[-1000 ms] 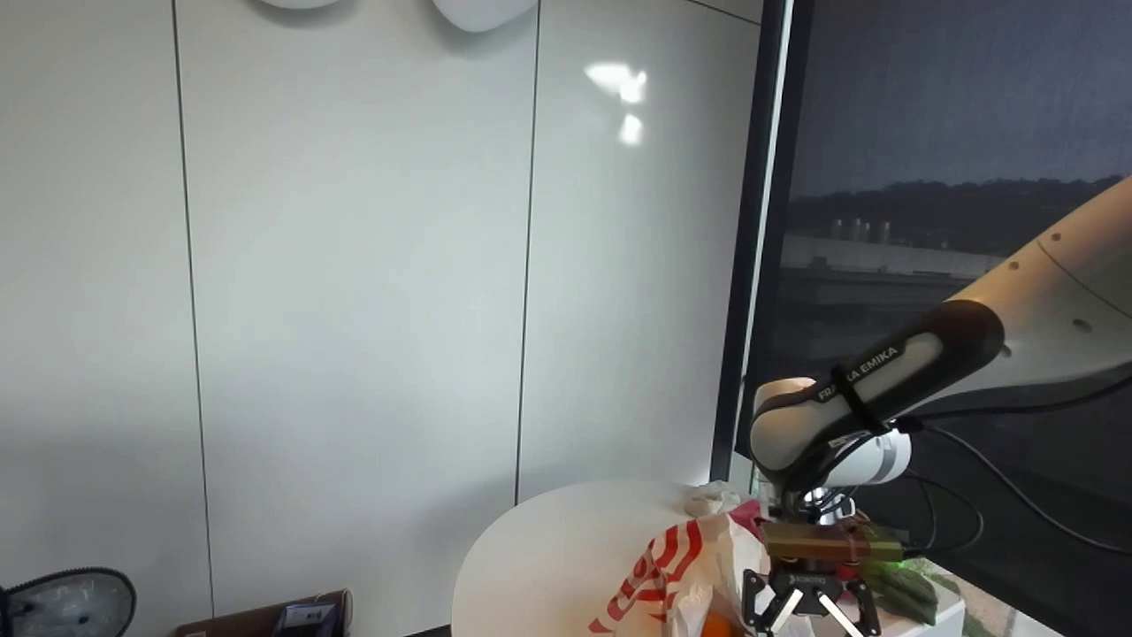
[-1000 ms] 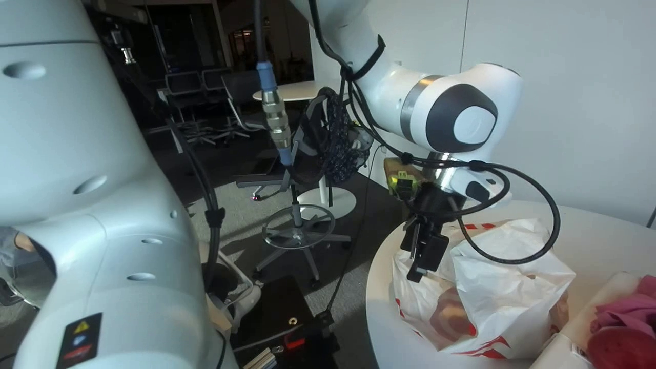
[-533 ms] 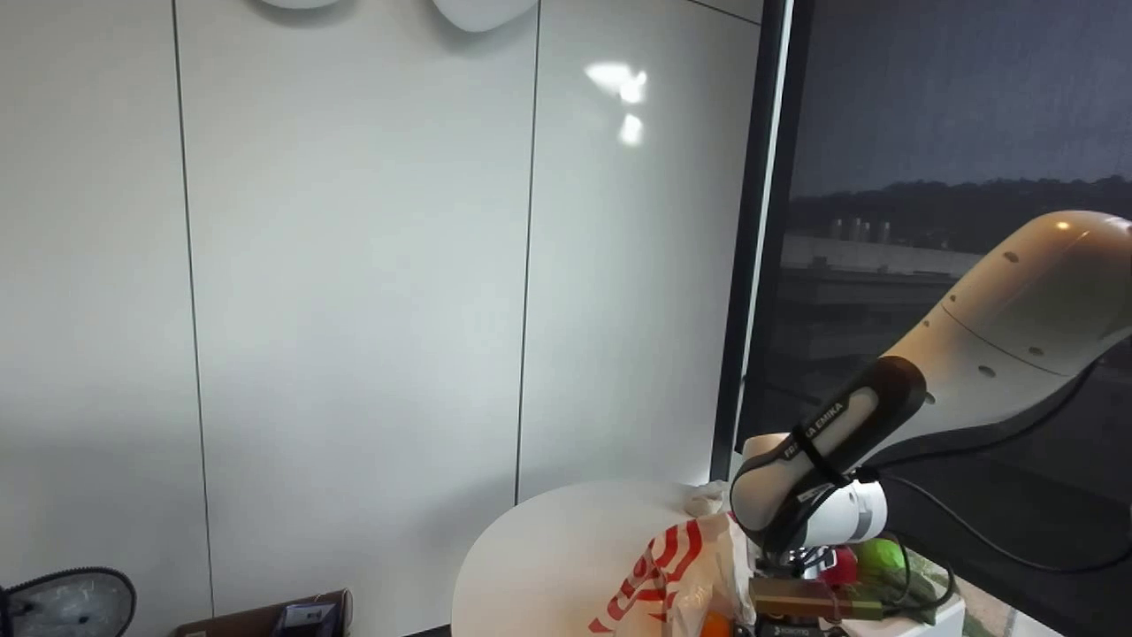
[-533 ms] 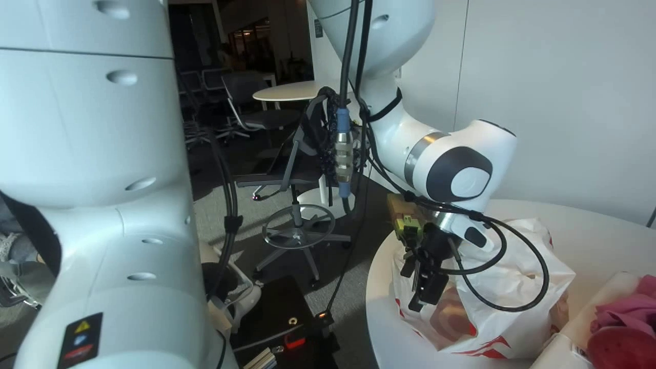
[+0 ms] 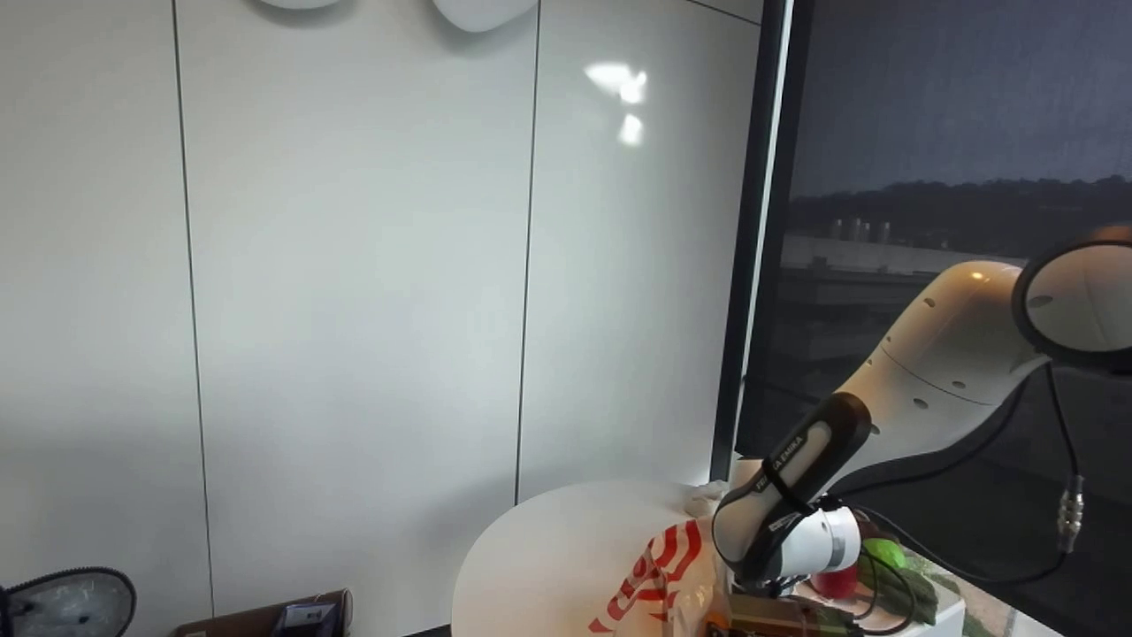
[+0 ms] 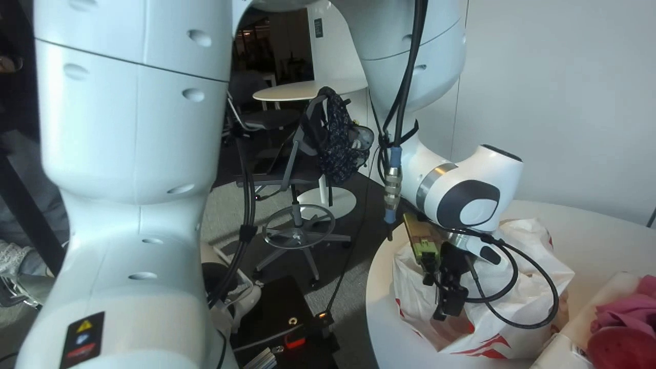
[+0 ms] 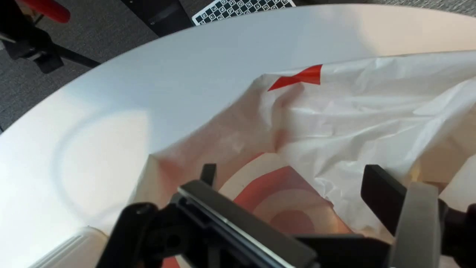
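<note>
A white plastic bag with red markings sits on the round white table (image 6: 382,328). The bag (image 5: 676,566) shows in both exterior views (image 6: 523,341) and fills much of the wrist view (image 7: 357,123). My gripper (image 7: 292,178) is open, its fingers spread wide with nothing between them, over the bag's open mouth. A red-and-cream ringed surface (image 7: 267,186) shows below and between the fingers; I cannot tell if it is bag print or an object. In an exterior view the fingertips (image 6: 448,310) are close to the bag's front side; contact is unclear.
A white box (image 5: 946,615) beside the bag bears a red round item (image 5: 836,581), a bright green item (image 5: 884,553) and dark leaves. Pink cloth (image 6: 628,310) lies there too. A white wall stands behind the table. A whitish container (image 7: 74,249) shows lower left in the wrist view.
The arm has come down from above the bag until the gripper is low at its mouth. In an exterior view it also shifted left, uncovering the red and green items. The bag looks unmoved.
</note>
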`<state>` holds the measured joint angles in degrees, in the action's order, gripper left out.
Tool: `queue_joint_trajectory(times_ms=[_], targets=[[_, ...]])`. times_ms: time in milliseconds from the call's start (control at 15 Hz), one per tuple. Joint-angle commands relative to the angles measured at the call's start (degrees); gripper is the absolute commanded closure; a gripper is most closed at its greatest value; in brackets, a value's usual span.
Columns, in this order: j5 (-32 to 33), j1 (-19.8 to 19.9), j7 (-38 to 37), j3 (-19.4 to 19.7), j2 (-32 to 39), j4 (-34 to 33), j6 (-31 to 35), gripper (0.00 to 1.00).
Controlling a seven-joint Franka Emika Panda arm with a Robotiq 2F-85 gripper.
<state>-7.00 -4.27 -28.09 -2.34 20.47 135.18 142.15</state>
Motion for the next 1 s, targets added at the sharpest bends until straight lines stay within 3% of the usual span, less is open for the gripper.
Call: queue_joint_trajectory(times_ms=[0,333,800,867,933], targets=[[4.9,-2.8,-1.9,4.3,4.1,-3.2,3.7,0.0],[9.1,-4.9,-3.8,9.3,8.2,-5.3,7.8,0.0],[8.5,-7.5,-4.4,10.9,12.1,-8.0,11.8,0.0],[8.4,-7.6,-4.4,11.0,12.4,-8.3,11.9,0.25],[8.4,-7.8,-4.3,11.1,12.6,-8.3,12.1,0.26]])
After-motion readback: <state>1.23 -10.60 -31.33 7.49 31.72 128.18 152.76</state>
